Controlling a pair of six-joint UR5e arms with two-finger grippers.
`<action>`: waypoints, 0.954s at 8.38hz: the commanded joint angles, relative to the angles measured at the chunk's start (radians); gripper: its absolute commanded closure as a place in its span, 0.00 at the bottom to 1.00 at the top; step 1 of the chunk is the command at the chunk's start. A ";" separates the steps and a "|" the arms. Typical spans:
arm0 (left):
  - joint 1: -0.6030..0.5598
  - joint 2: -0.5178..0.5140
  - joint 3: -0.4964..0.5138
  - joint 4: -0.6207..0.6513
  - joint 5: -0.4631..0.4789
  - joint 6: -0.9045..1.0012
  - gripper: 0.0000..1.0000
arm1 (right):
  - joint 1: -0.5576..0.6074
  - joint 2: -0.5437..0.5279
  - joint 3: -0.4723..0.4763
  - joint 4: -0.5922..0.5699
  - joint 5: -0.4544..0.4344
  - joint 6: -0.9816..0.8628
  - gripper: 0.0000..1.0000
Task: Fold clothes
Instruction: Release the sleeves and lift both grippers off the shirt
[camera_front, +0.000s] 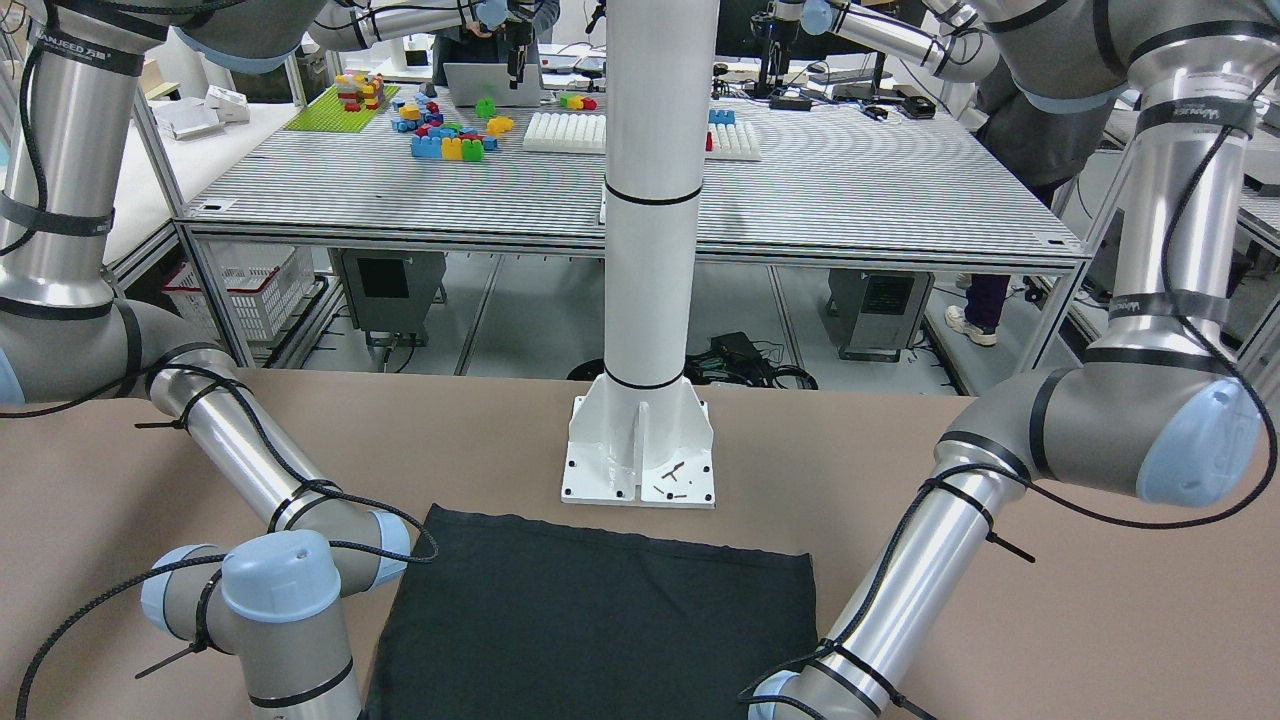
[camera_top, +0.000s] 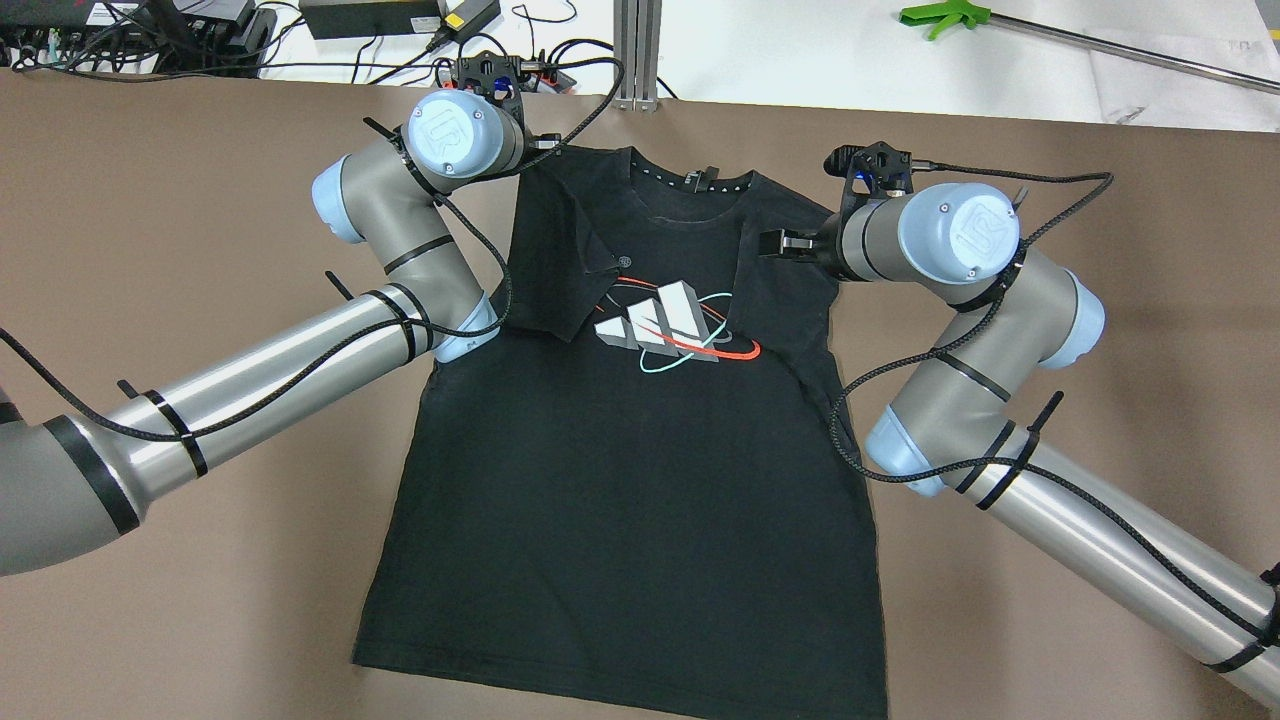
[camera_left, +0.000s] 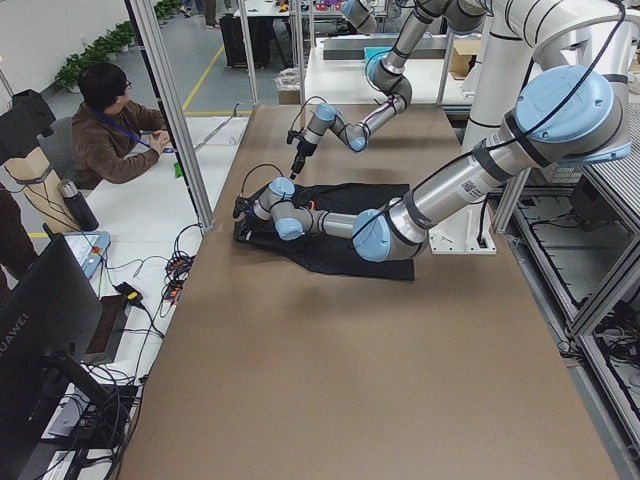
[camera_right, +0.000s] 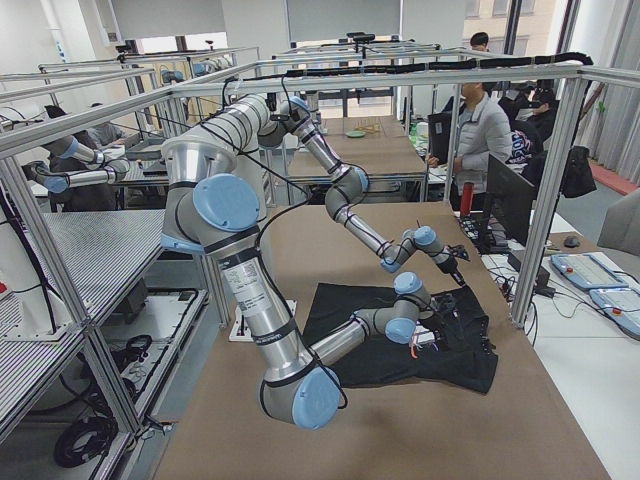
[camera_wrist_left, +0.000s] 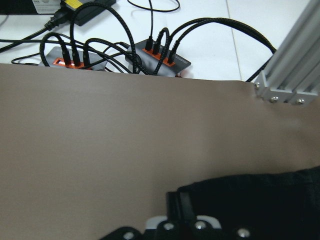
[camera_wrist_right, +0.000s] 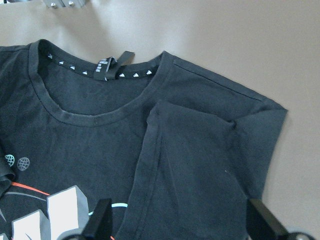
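Observation:
The clothes are one black T-shirt (camera_top: 620, 480) with a white, red and teal chest print. It lies front up on the brown table (camera_top: 150, 250), both short sleeves folded inward over the chest. My left gripper (camera_wrist_left: 181, 210) is low at the shirt's shoulder corner on the overhead view's left. Its fingers are together at the fabric edge (camera_wrist_left: 255, 200), which looks pinched. My right gripper (camera_wrist_right: 181, 225) hovers open over the other folded sleeve (camera_wrist_right: 200, 165), its fingertips (camera_wrist_right: 102, 220) wide apart and holding nothing. The front-facing view shows only the plain hem end (camera_front: 600, 620).
A white pole on a base plate (camera_front: 640, 450) stands just beyond the hem. At the collar side, past the table edge, are an aluminium post (camera_top: 637, 50), power bricks and cables (camera_top: 370, 15) and a green tool (camera_top: 945, 15). A person (camera_left: 110, 120) sits beside the table.

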 joint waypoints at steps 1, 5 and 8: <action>-0.016 0.018 0.000 0.001 0.005 0.011 1.00 | 0.000 0.000 -0.002 0.000 0.000 0.000 0.06; -0.017 0.041 -0.011 -0.001 0.002 0.020 0.32 | 0.000 0.003 0.003 0.001 0.002 0.005 0.06; -0.089 0.050 -0.122 0.024 -0.157 0.085 0.00 | 0.000 0.009 0.009 0.001 0.014 0.011 0.06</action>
